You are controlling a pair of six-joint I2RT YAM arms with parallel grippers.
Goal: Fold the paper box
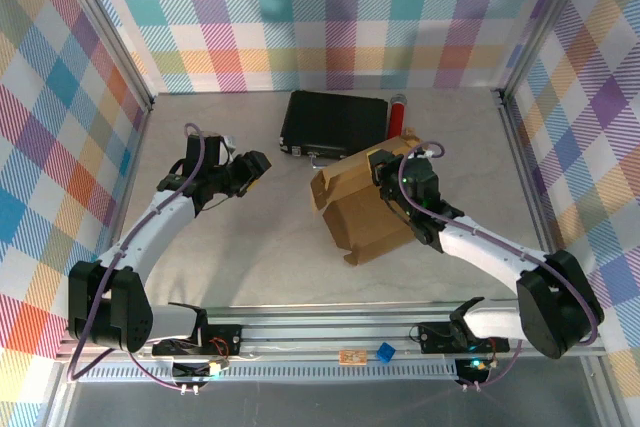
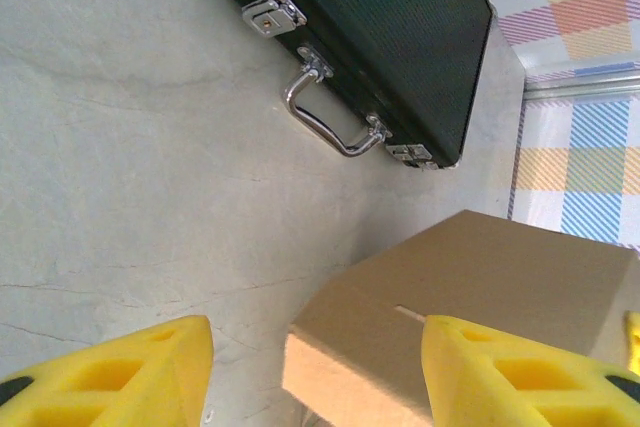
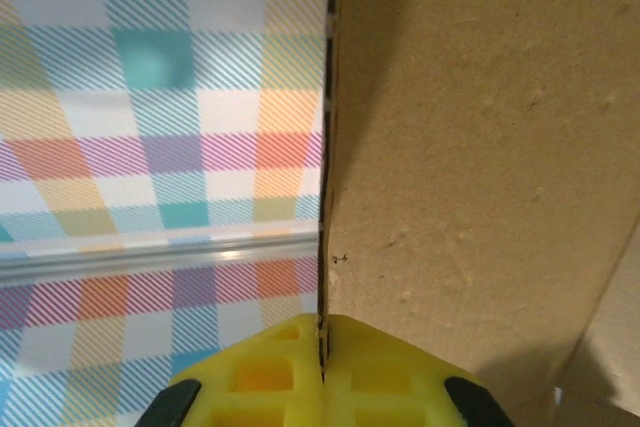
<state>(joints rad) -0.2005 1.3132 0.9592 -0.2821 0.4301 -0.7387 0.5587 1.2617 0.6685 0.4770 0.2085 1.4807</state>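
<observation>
The brown cardboard paper box (image 1: 362, 209) stands partly folded at mid-table, tilted, with one flap raised at its far right. My right gripper (image 1: 385, 172) is shut on the edge of that flap; in the right wrist view the cardboard panel (image 3: 470, 147) runs straight up from between the closed yellow fingers (image 3: 250, 377). My left gripper (image 1: 255, 169) hovers open to the left of the box, apart from it. In the left wrist view a corner of the box (image 2: 460, 307) lies between and beyond the spread yellow fingertips (image 2: 150, 367).
A black hard case (image 1: 333, 120) with a metal handle (image 2: 330, 122) lies behind the box, a red cylinder (image 1: 397, 112) beside its right end. Plaid walls close in the back and both sides. Bare table stretches left and in front of the box.
</observation>
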